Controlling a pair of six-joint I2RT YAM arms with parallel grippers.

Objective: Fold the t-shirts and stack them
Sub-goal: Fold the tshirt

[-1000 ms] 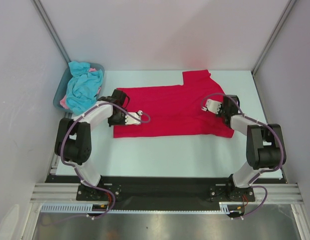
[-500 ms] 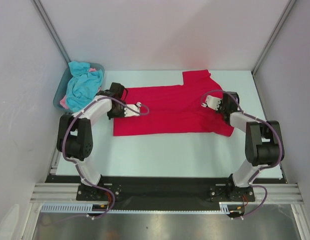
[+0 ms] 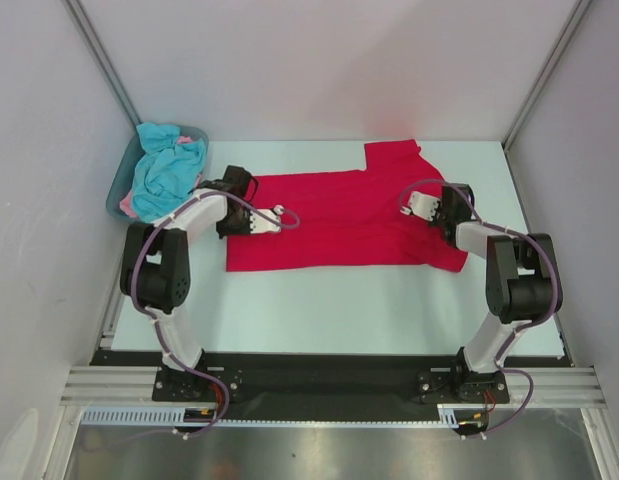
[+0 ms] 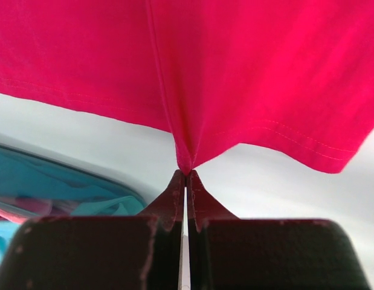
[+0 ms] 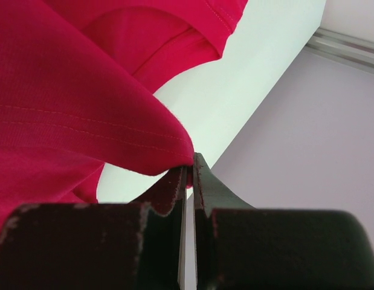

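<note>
Red t-shirt [image 3: 339, 225] lies spread across the middle of the table [image 3: 319, 300], one sleeve toward the far edge. Left gripper [image 4: 185, 176] is pinched tight on a peak of cloth at the shirt's left edge; right gripper [image 5: 190, 166] is likewise clamped on its right edge. Turquoise t-shirt [image 3: 167, 178] is heaped in the tub [image 3: 115, 195] at far left.

Twin table-mounted arms, the left arm [image 3: 154, 282] and the right arm [image 3: 516, 282], wear white shells between rounded black joints, with purple cables [image 3: 131, 283] looping alongside. Black bases [image 3: 189, 384] anchor them. The left gripper [image 4: 185, 175] and right gripper [image 5: 190, 164] have dark, tapering fingers [image 4: 172, 199] with scuffed, pale-flecked edges.
</note>
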